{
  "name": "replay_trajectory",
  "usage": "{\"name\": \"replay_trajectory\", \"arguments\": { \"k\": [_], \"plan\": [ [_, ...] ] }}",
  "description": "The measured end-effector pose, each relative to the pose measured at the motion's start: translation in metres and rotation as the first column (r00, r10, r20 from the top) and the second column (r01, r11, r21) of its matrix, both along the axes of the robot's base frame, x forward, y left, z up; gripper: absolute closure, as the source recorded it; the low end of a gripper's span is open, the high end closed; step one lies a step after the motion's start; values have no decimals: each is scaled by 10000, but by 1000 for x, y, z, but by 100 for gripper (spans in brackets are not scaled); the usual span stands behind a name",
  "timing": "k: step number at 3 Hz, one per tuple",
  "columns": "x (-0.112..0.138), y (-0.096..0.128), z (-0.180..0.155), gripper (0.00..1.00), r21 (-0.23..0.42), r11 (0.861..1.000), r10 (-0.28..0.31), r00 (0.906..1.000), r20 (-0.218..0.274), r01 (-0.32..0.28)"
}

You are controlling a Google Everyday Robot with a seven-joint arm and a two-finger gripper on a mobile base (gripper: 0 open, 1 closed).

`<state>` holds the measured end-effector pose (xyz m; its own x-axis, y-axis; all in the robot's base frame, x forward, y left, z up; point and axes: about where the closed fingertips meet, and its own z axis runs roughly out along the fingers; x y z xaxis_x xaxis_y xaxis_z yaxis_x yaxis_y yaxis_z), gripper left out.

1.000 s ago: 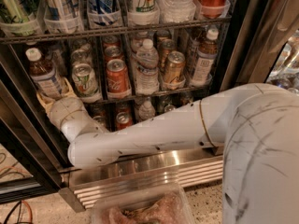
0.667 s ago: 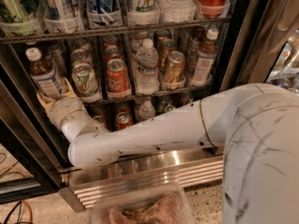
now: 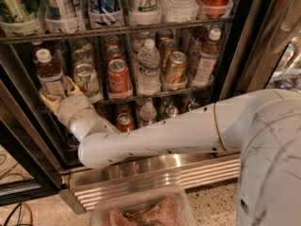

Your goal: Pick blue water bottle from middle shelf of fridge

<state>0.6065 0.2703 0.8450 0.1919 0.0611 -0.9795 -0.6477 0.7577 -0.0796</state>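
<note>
The gripper and the bottle have moved a little to the right in the last second: the arm still reaches in from the right, and the gripper stays low at the bottle. Its fingers pinch the bottle's base, one on each side. The bottle stands upright at the left end of the shelf in the fridge, near the black frame. A green-white can sits just beside the right finger. The upper rack hangs close above the cap, and the shelf's front is open.
</note>
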Motion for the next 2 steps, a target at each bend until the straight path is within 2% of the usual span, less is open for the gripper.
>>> {"name": "replay_trajectory", "arguments": {
  "k": [2],
  "plan": [
    [1,-13,17,100,231,9996,182,9994,308,-189]
  ]
}}
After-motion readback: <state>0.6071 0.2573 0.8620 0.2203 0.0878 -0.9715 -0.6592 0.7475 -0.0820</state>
